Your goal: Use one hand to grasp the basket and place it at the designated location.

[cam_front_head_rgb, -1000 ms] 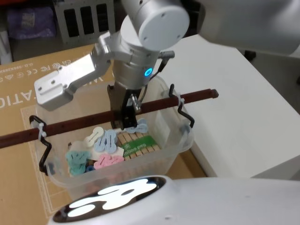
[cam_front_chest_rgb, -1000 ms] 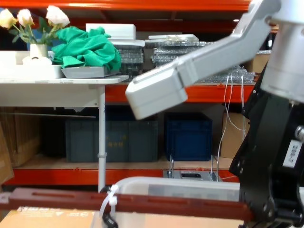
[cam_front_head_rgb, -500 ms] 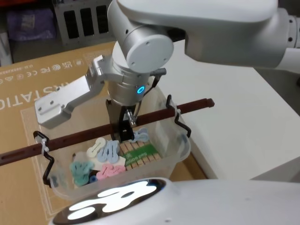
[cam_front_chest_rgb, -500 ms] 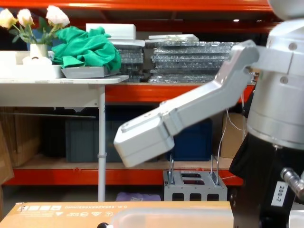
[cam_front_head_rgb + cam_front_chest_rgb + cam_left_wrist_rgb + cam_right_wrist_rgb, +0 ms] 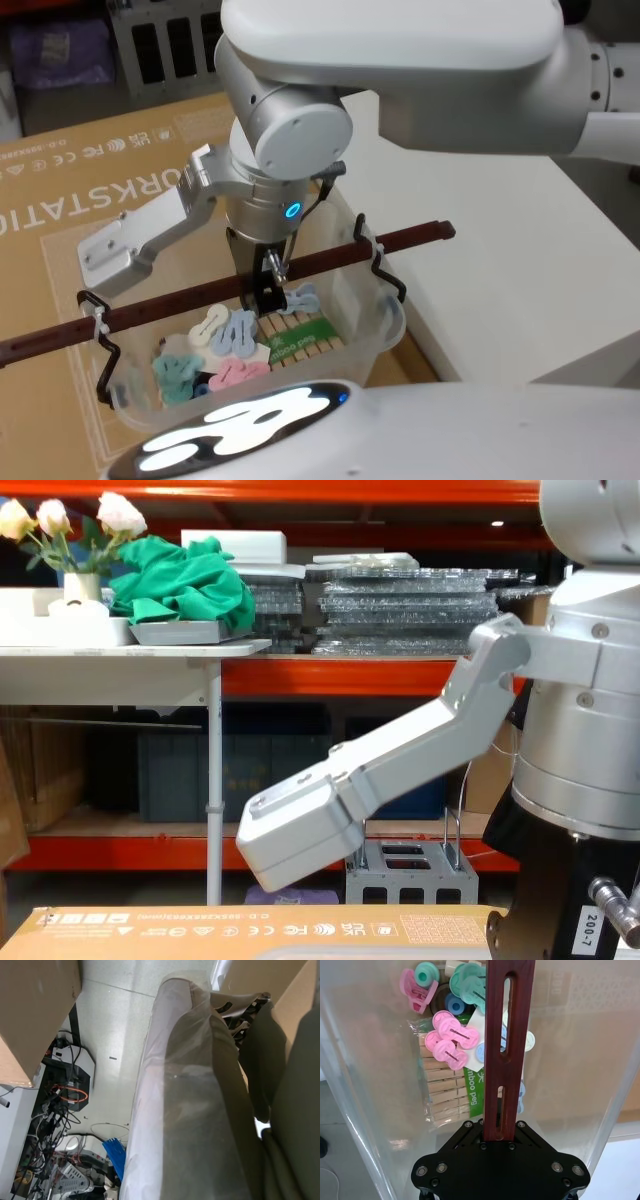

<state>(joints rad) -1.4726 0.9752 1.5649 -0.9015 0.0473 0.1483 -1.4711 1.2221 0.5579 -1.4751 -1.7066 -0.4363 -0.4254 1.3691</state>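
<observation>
The basket (image 5: 388, 318) is a translucent whitish tub holding coloured clips and a pack of wooden pegs. Its reddish-brown bar handle (image 5: 170, 305) runs across the top on wire loops. My right gripper (image 5: 263, 288) reaches down from above and is shut on the middle of the bar. In the right wrist view the bar handle (image 5: 509, 1035) runs straight out of the right gripper (image 5: 498, 1132), with the basket's wall (image 5: 582, 1060) and contents below it. The basket is over the brown cardboard sheet (image 5: 90, 190), beside the white table (image 5: 500, 240).
The chest view shows my right arm (image 5: 570, 770) large at the right, the cardboard's edge (image 5: 150, 920) at the bottom, and orange shelving (image 5: 300, 675) with dark blue crates (image 5: 240, 770) behind. The left wrist view looks down at floor and cables (image 5: 65, 1095).
The right gripper has lowered the basket by its handle. The tub and bar have dropped out of the chest view and sit lower and slightly farther away in the head view.
</observation>
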